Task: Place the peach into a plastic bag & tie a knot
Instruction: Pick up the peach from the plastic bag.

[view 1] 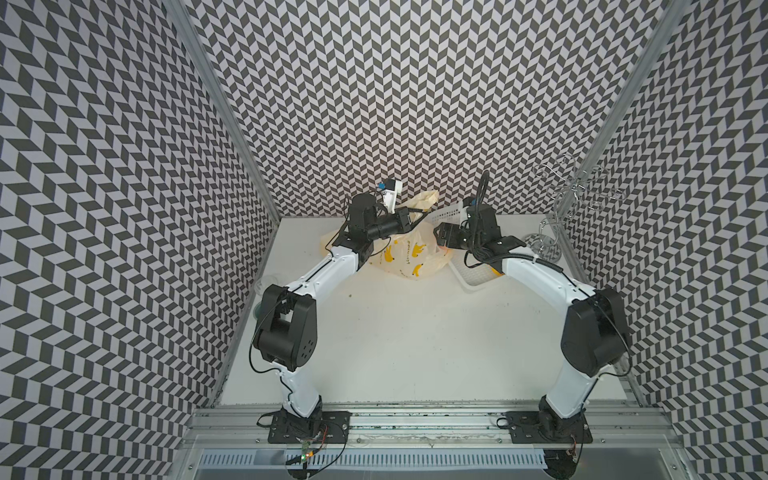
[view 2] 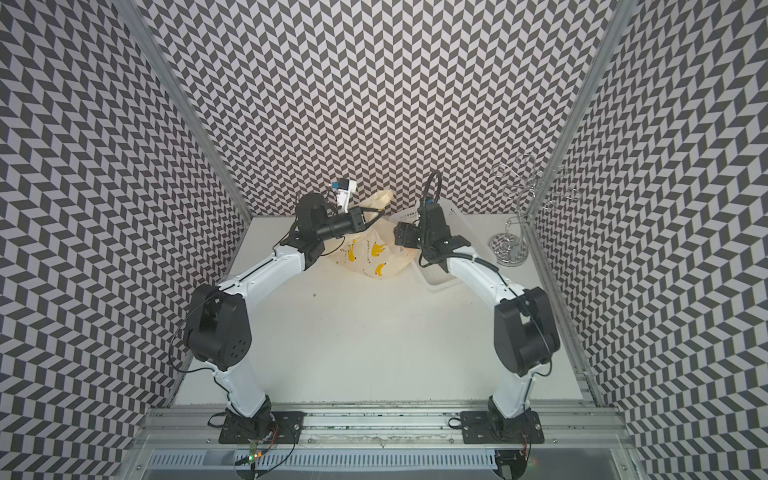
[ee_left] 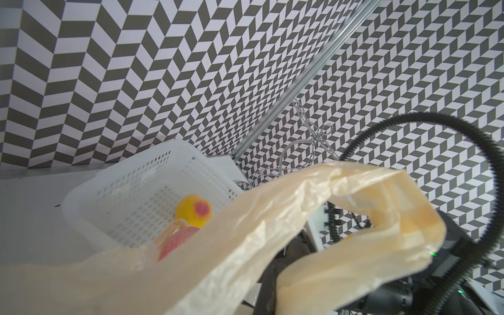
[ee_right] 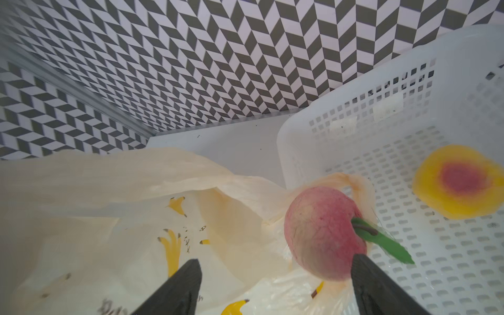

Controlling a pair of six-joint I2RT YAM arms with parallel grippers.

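The cream-yellow plastic bag [view 1: 405,257] with banana prints lies at the back of the table between both arms. My left gripper [view 1: 417,217] is shut on its upper edge and holds one handle [ee_left: 381,191] up; in the left wrist view the plastic hides the jaws. My right gripper [ee_right: 275,259] stands open over the bag's mouth [ee_right: 109,218]. The pink peach [ee_right: 324,231] with a green leaf rests on the bag's rim at the basket's edge, against one right finger [ee_right: 376,286] and far from the other. No knot is in view.
A white perforated basket [view 1: 478,280] stands right of the bag and holds a yellow fruit with a red spot [ee_right: 458,182]. A chrome wire stand [view 1: 548,237] is at the back right corner. Patterned walls close three sides.
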